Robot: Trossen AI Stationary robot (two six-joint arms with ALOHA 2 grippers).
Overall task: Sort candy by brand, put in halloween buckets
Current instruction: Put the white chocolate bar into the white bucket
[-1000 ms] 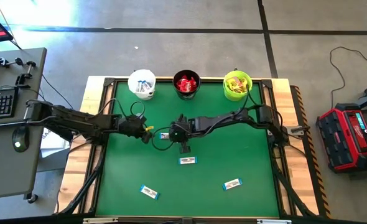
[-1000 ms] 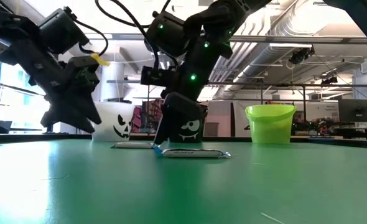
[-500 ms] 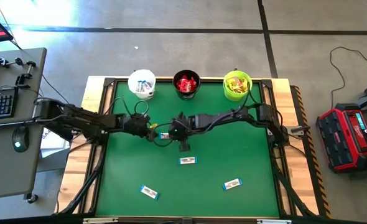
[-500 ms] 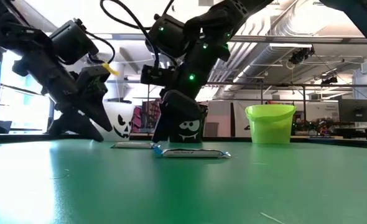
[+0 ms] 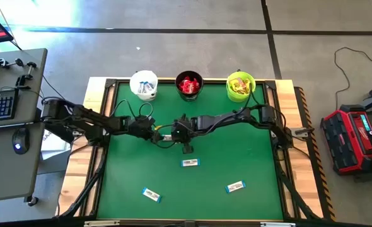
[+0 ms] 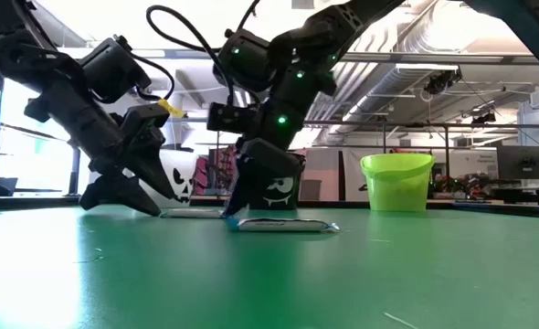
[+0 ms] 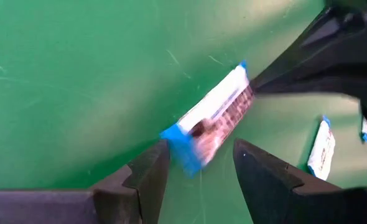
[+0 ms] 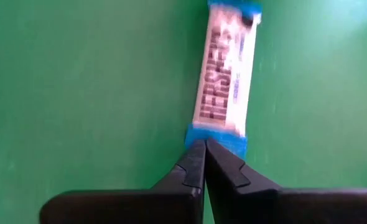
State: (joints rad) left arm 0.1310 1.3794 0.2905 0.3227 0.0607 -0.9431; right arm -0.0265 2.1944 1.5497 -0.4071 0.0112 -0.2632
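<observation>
2 grippers meet over 1 narrow white-and-blue wrapped candy bar (image 5: 166, 137) at mid-table.

We see the left gripper (image 7: 196, 163) reaching in low from the left, arm stretched flat, its jaws parted on either side of the bar's blue end. The right gripper (image 8: 203, 148) stretches in from the right, wrist bent down, its jaws clenched tight with the tips on the bar's opposite blue end, which lies flat on the green table mat (image 5: 236, 157). 3 more like bars lie nearer. The white pail (image 5: 144, 84), black pail (image 5: 188, 85) and lime green pail (image 5: 240, 86) line the far edge.
</observation>
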